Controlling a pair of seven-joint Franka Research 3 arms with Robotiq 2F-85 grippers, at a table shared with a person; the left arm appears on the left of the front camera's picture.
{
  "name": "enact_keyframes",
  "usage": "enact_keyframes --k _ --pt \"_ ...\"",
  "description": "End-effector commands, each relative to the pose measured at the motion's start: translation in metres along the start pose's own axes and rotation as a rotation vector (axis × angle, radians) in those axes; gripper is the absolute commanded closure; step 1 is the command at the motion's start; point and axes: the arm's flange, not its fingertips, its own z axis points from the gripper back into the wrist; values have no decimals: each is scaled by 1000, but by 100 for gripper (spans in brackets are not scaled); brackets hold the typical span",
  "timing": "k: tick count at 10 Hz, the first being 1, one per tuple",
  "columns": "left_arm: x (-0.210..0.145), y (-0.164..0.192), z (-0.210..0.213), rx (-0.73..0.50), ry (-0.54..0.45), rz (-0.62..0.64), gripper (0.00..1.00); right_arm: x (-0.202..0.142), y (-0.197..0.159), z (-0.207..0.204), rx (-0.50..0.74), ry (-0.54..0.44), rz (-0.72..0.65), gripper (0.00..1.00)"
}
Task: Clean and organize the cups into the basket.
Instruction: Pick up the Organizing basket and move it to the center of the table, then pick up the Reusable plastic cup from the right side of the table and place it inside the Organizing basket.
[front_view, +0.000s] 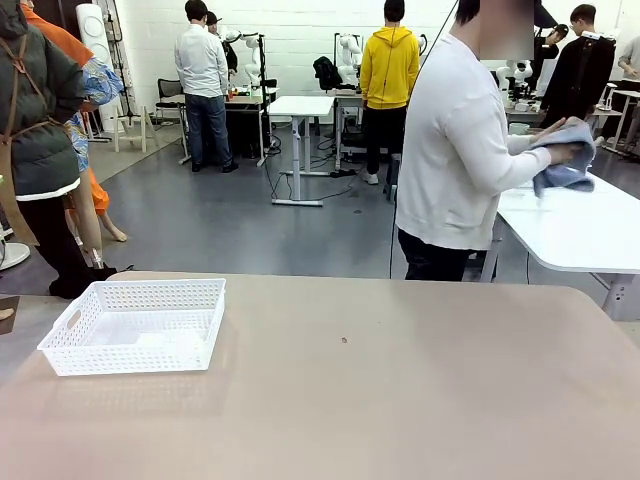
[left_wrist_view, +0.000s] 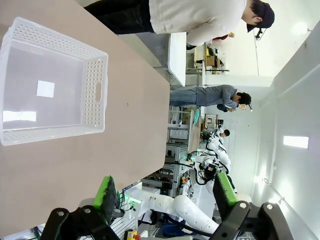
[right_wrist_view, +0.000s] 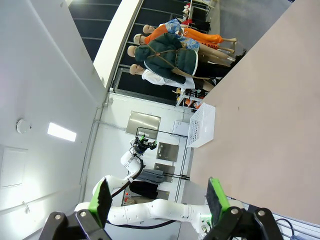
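The white lattice basket (front_view: 130, 355) stands empty at the left of the tan table (front_view: 400, 380). The cups are out of view. In the left wrist view my left gripper (left_wrist_view: 165, 195) is open above the table, its green pads (left_wrist_view: 106, 196) wide apart with nothing between them, and the basket (left_wrist_view: 95, 92) lies well ahead of it. My right gripper (right_wrist_view: 160, 197) is also open and empty, off the table's edge, with the basket (right_wrist_view: 202, 125) small in the distance.
A person in a white sweater (front_view: 455, 150) stands beyond the far edge, turned towards a white side table (front_view: 580, 225), holding a blue-grey cloth (front_view: 565, 160). Other people and desks are farther back. A small dark speck (front_view: 344, 340) lies mid-table.
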Motion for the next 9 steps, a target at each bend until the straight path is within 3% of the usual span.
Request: enact_keyframes --k 1,9 --pt "-1 0 1 -7 1 0 0 3 1 1 21 -11 22 0" --pt "-1 0 1 -7 1 0 0 3 1 1 21 -11 22 0"
